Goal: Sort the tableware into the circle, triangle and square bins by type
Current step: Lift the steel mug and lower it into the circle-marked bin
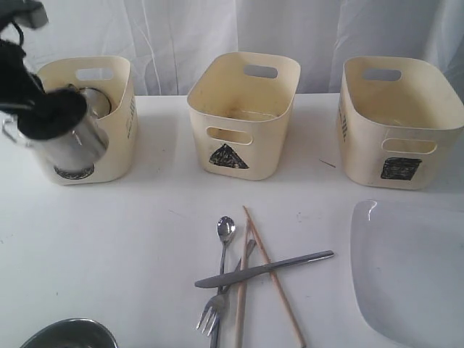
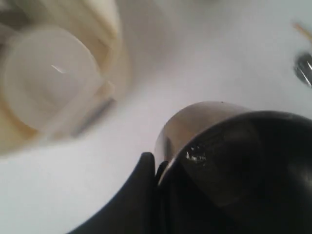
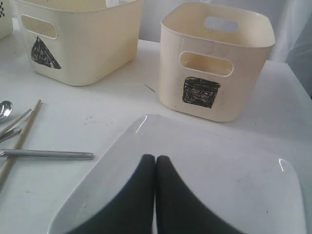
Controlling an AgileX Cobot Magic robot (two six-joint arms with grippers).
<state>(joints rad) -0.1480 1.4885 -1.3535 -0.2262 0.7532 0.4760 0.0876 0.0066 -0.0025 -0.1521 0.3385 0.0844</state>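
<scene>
My left gripper [image 1: 45, 119] is shut on the rim of a shiny steel mug [image 1: 76, 143], [image 2: 214, 146] and holds it tilted in the air in front of the circle bin [image 1: 119, 109]. A second steel mug [image 1: 96, 101] sits inside that bin. My right gripper [image 3: 155, 160] is shut and empty, just above the large white square plate [image 3: 219, 175], [image 1: 409, 268]. The spoon [image 1: 225, 230], fork [image 1: 213, 312], knife [image 1: 264, 270] and chopsticks [image 1: 275, 279] lie crossed mid-table. A steel bowl [image 1: 69, 333] shows at the front left edge. The white round bowl is not visible.
The triangle bin [image 1: 243, 109], [image 3: 78, 39] stands at the back centre and the square bin [image 1: 399, 119], [image 3: 214, 63] at the back right. A white curtain hangs behind the table. The left wrist view is blurred.
</scene>
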